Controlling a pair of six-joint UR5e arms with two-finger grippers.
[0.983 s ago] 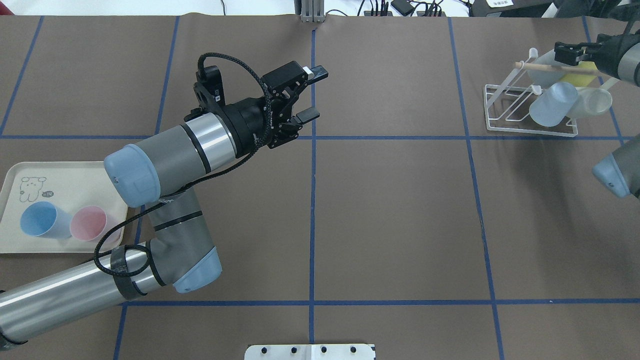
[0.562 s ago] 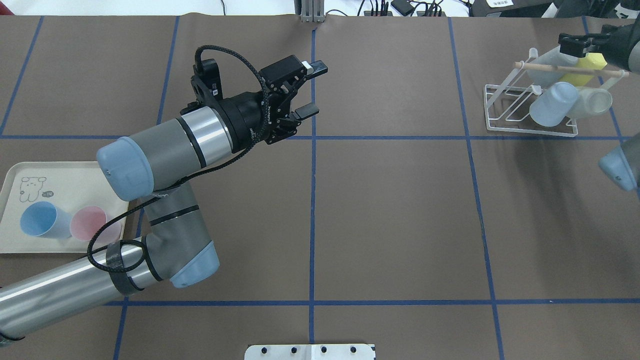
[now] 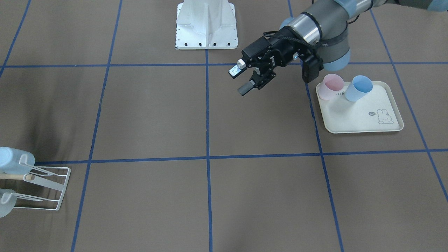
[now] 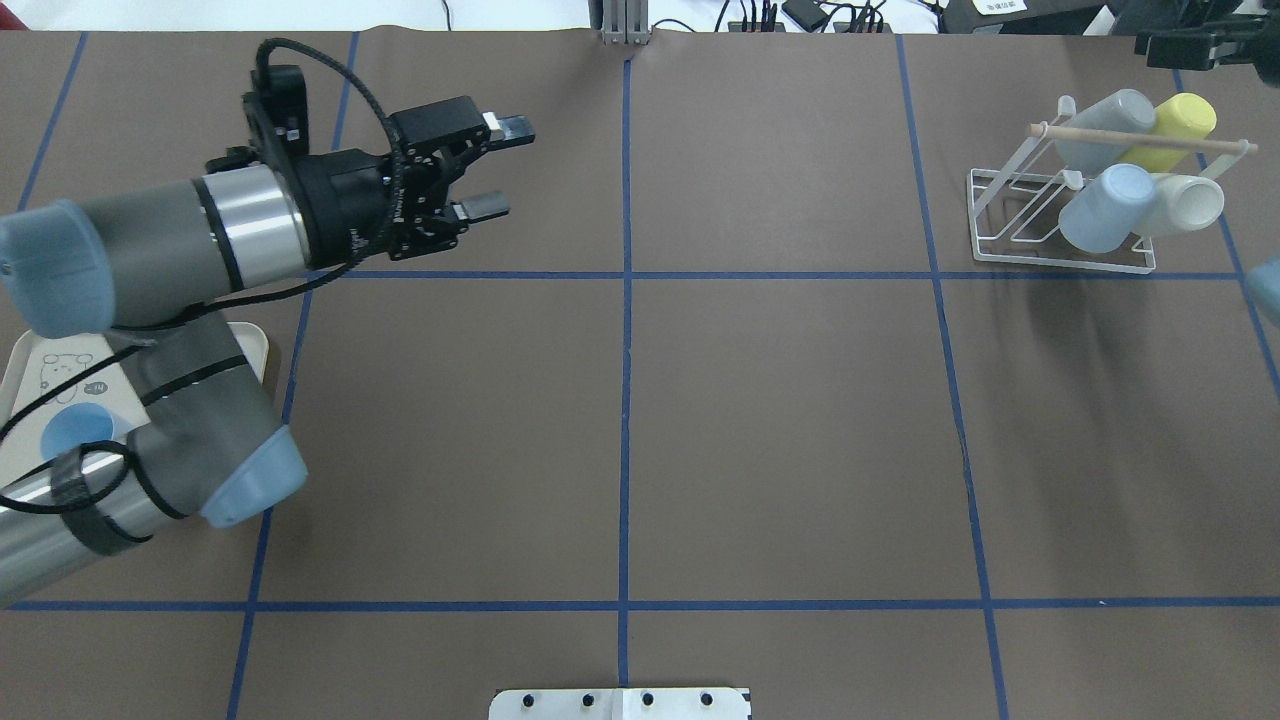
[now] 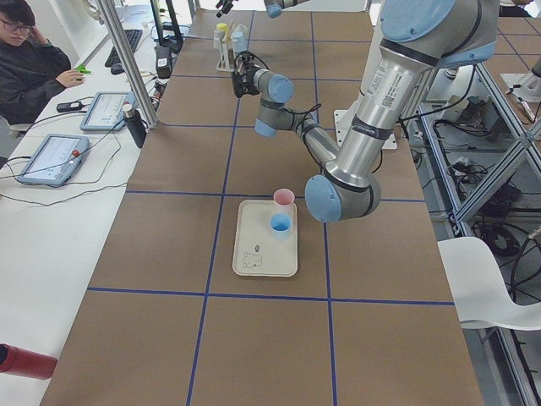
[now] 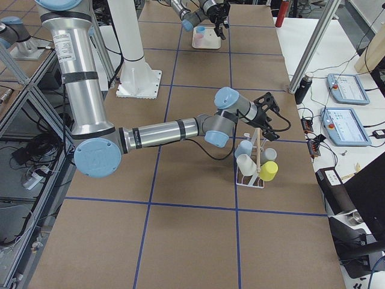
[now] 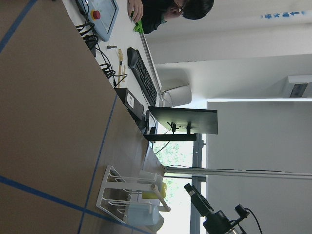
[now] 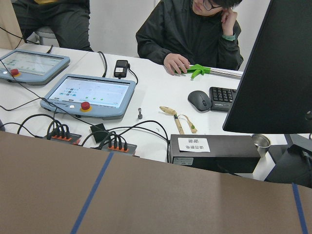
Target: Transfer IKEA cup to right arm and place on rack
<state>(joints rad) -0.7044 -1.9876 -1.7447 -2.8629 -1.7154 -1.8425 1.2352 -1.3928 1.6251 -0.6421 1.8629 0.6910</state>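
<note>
Backing toward nine o'clock, our left gripper (image 4: 500, 168) holds its jaws spread and empty; four cups (image 4: 1105, 205) hang on the two-o'clock rack (image 4: 1040, 262), two more wait on the tray (image 3: 360, 120), and the right gripper (image 4: 1190, 45) jaws are open and empty too.

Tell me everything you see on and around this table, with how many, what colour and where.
Rack: one, white wire, right end of table.
Racked cups: four; grey cup, yellow cup, pale-blue cup, cream cup; on rack.
Tray: one, cream, table left end.
Tray cups: two; pink cup, blue cup; on tray.
Base plate: one, white, robot's table edge.
Touch panels: two, grey, desk.
People: two, dark clothing, at desk.
Left gripper: one, black, open and empty, above table.
Right gripper: one, black, beyond rack, open and empty.
</note>
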